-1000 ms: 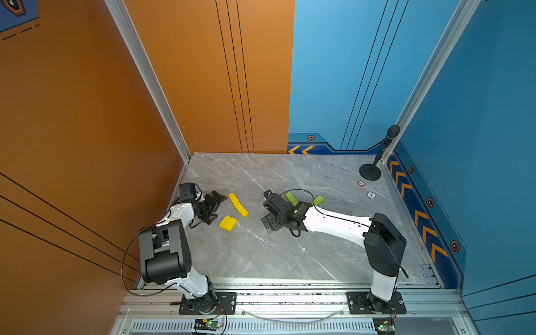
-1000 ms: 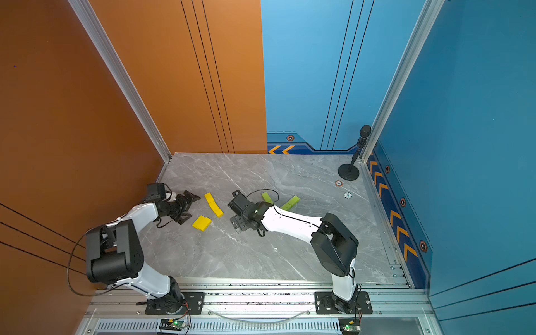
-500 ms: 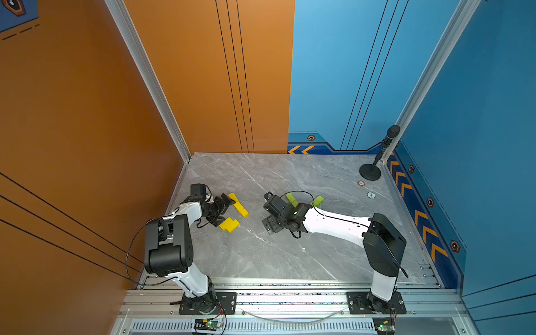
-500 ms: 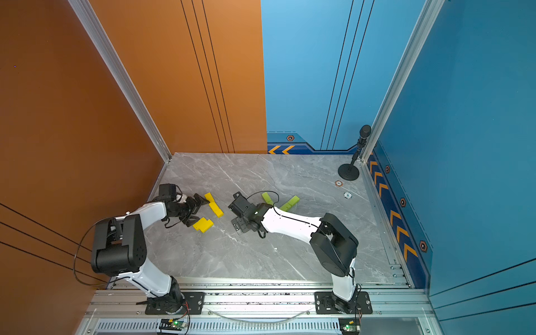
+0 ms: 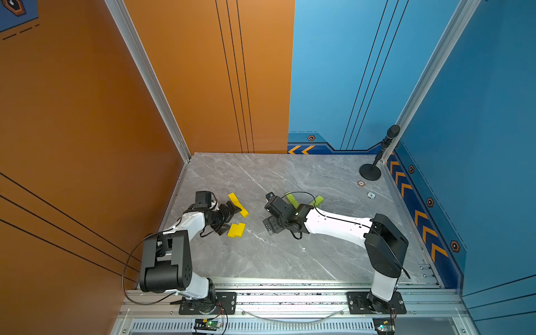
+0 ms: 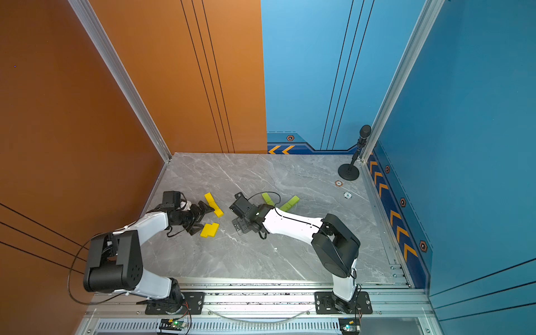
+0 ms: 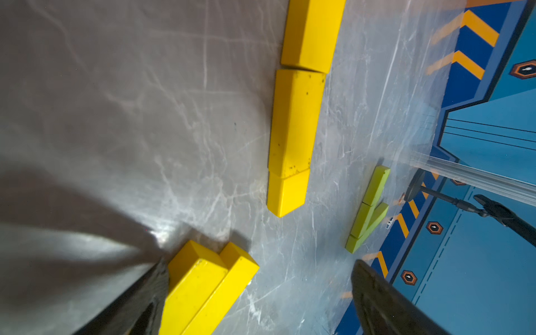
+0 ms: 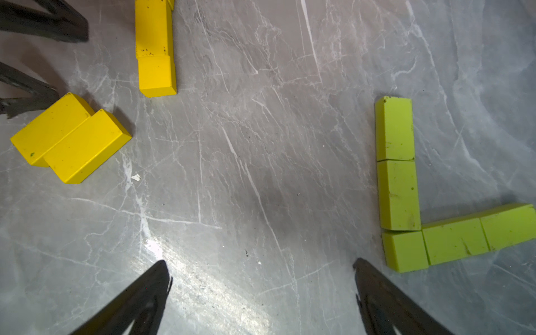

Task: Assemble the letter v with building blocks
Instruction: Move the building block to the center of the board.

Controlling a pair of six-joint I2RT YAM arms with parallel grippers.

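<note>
Both top views hang high up, looking down over the whole tabletop point(image 5: 275, 255), basically the same shot. Wrist cams ride right behind the left end effector point(image 7: 259, 262) and right end effector point(image 8: 260, 261), low and close; both catch the yellow blocks point(image 7: 293, 124) and green blocks point(image 8: 397, 188) out ahead.

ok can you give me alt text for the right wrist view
Five green blocks lie in a joined V on the grey table, near one finger of the open right end effector. Across the table, two yellow blocks lie side by side, with a yellow row beyond them running out of frame.
</note>
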